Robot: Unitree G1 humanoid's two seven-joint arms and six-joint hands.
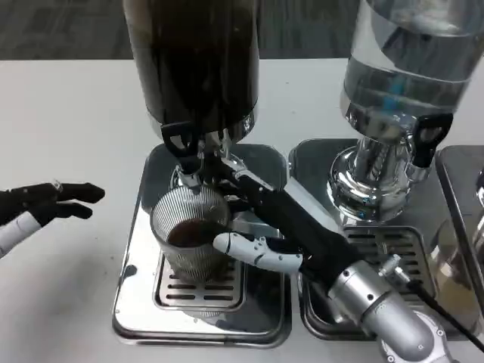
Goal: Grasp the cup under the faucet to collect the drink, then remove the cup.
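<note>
Surroundings: your cup [189,236] stood on the slotted drip tray [200,291] of the dark-drink dispenser [193,64], right under its faucet [184,155]. A second dispenser with a clear tank [404,64] stood just beside it to the right on its own drip tray [393,246], with a black tap lever [427,140].
In the way: the dark tank overhung the cup from above, so you had no room straight up. The chrome pedestal [367,185] of the clear dispenser sat close behind your right forearm [389,306].
Cup: ribbed clear glass, upright, with dark liquid in the lower part. How full it was, you could not tell exactly.
Dark tank: looked filled with dark drink.
Clear tank: looked to hold clear liquid.
Right hand: your right hand [276,227] reached in from the lower right; white fingers [246,248] wrapped against the cup's right side and the black part lay along the back near the faucet, so it gripped the cup.
Left hand: your left hand [45,206] hovered over the white table [68,136] well left of the tray, fingers stretched out loosely and holding nothing.
Edges: the cup sat nearer the tray's front rim than its back.
Open room: bare table lay to the left, between your left hand and the tray. The right side was crowded by the second tray and a further metal tray edge [461,204] at the frame border.
</note>
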